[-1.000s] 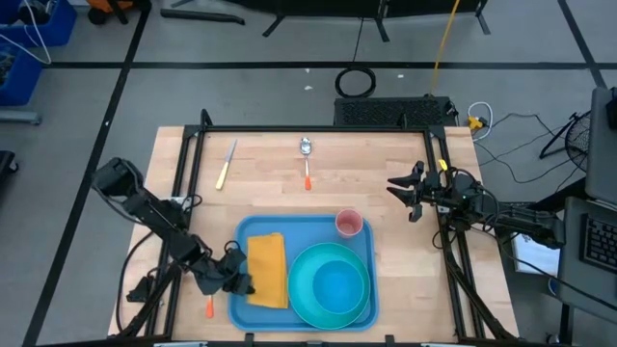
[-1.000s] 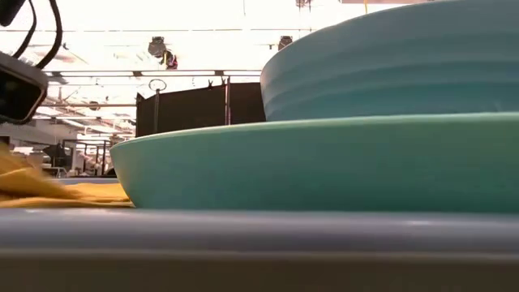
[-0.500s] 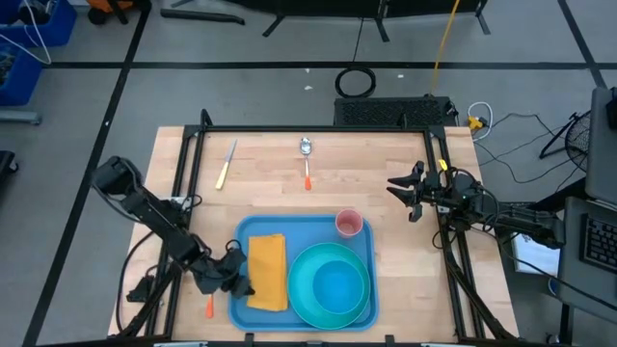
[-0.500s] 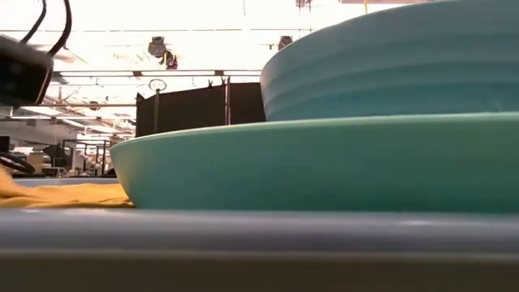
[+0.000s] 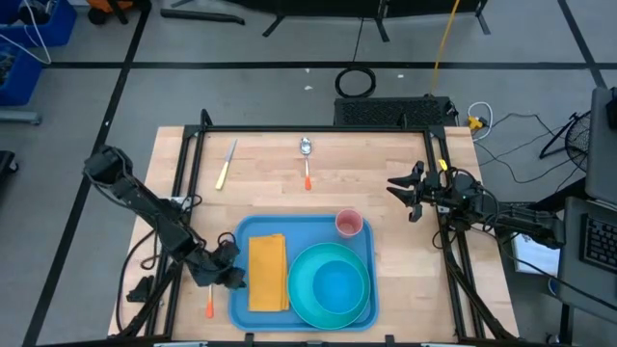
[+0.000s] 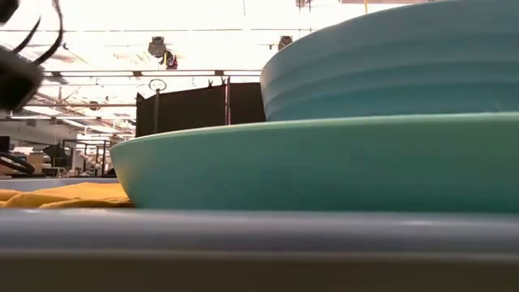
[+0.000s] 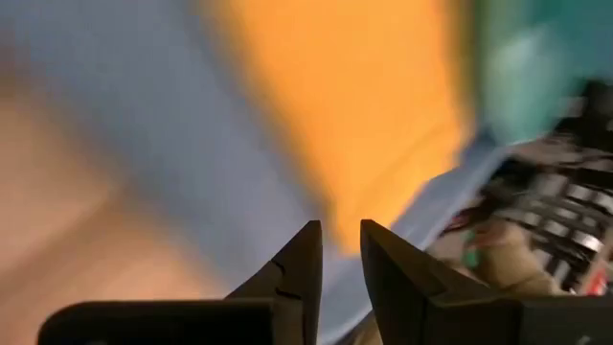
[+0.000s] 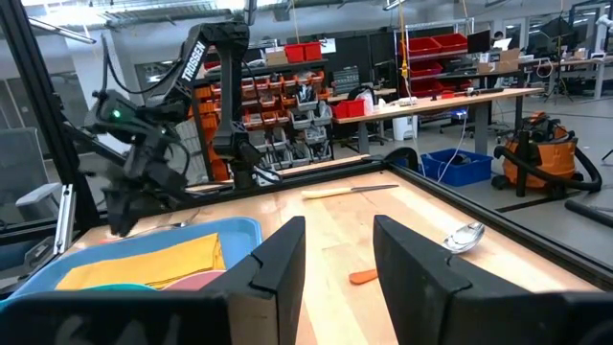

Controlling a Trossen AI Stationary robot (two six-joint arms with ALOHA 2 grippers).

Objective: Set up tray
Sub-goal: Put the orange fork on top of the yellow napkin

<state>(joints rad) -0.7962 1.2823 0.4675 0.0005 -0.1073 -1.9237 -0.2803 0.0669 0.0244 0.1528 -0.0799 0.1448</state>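
Note:
The light-blue tray [image 5: 310, 231] lies at the table's near middle. On it lie a folded yellow napkin [image 5: 269, 273], a teal plate [image 5: 362, 306] with a teal bowl [image 5: 333, 284] in it, and a pink cup [image 5: 349, 224]. My left gripper [image 5: 233, 271] hovers at the tray's left rim beside the napkin. Its fingers [image 7: 340, 230] stand a little apart and hold nothing. My right gripper [image 5: 405, 189] waits open and empty at the table's right edge.
A yellow-handled knife [image 5: 227, 164] and an orange-handled spoon [image 5: 307, 159] lie on the bare wood at the far side. A small orange thing [image 5: 208, 308] lies left of the tray's near corner. Black frame rails run along the table's left and right sides.
My left gripper has drawn back from over the napkin's left edge toward the table's left, to the tray's rim. The napkin's left side, raised a second ago in the low view, now lies flat on the tray.

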